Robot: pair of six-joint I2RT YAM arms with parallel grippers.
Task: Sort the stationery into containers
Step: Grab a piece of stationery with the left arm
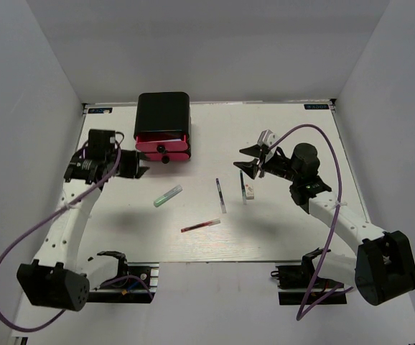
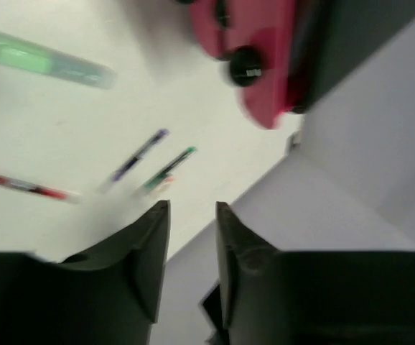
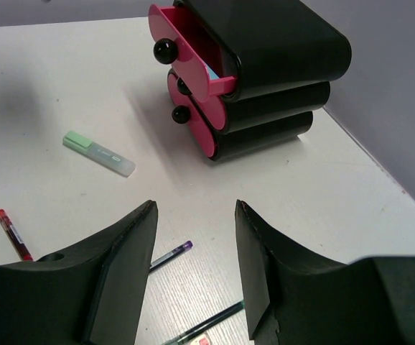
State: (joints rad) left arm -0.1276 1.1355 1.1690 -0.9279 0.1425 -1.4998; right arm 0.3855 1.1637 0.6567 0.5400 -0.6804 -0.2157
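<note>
Stationery loose before the drawers (image 1: 163, 149).
Green marker (image 1: 168, 195), red pen (image 1: 200, 226) and two dark pens (image 1: 221, 195) lay scattered; the top drawer (image 3: 193, 68) stood ajar.

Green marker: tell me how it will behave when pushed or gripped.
The green marker looks short and stiff, so it should lift without bending. Lying flat, smooth plastic, it may slide or roll if pushed sideways.

Bare table (image 1: 193, 180) between drawers (image 1: 163, 147) and green marker (image 1: 168, 195): passable.
</note>
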